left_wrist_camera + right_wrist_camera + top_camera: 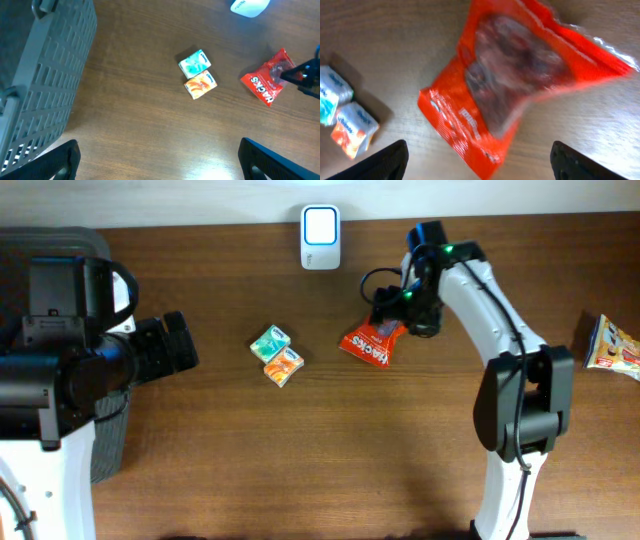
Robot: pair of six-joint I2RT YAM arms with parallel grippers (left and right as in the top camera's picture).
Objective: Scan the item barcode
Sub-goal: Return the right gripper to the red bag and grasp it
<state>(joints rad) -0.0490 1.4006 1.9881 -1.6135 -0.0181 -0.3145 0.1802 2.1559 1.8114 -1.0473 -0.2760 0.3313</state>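
Note:
A red snack bag (370, 343) lies flat on the wooden table, right of centre; it also fills the right wrist view (510, 85) and shows at the right of the left wrist view (267, 80). My right gripper (418, 308) hovers just over the bag's right end, open, its fingertips (380, 162) wide apart and nothing between them. The white barcode scanner (320, 237) stands at the table's back edge. My left gripper (178, 342) is far left, open and empty. No barcode shows on the bag.
Two small packets, teal (269, 342) and orange (284, 366), lie together at the table's centre. A grey slatted basket (45, 75) sits at the far left. Another snack bag (612, 345) lies at the right edge.

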